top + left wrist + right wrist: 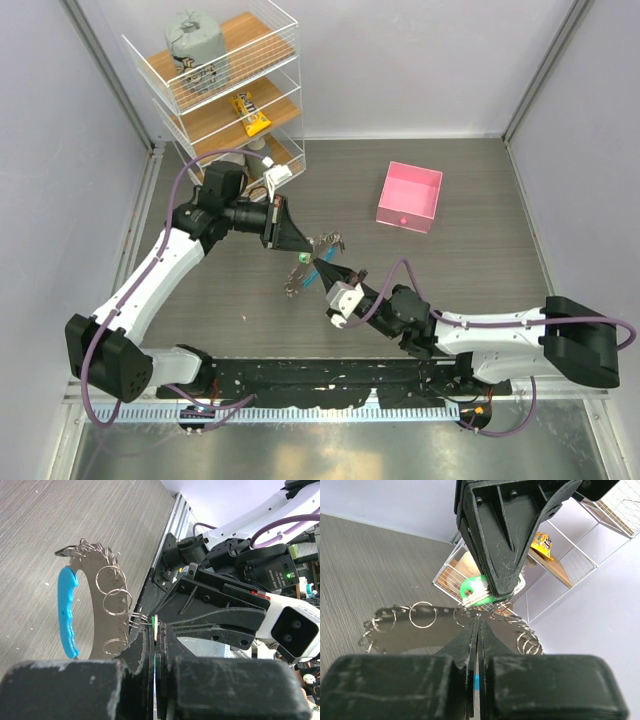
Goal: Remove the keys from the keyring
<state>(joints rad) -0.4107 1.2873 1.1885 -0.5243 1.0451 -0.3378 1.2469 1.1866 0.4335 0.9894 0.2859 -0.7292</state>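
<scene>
The keyring is a curved silvery plate (92,600) with several split rings and a bright blue strip (67,610); it hangs in the air between the two arms (322,243). My left gripper (156,630) is shut on the green-headed key (152,621), seen edge-on. In the right wrist view the key's green head (471,590) shows under the left fingers (502,575), still on a ring. My right gripper (478,621) is shut near the key's ring. From above, the left gripper (297,250) and the right gripper (322,268) meet at the key (301,259).
A pink square box (410,196) stands open on the table at the right. A white wire shelf rack (225,80) stands at the back left with a grey object and a yellow packet on its shelves. Grey walls close in both sides.
</scene>
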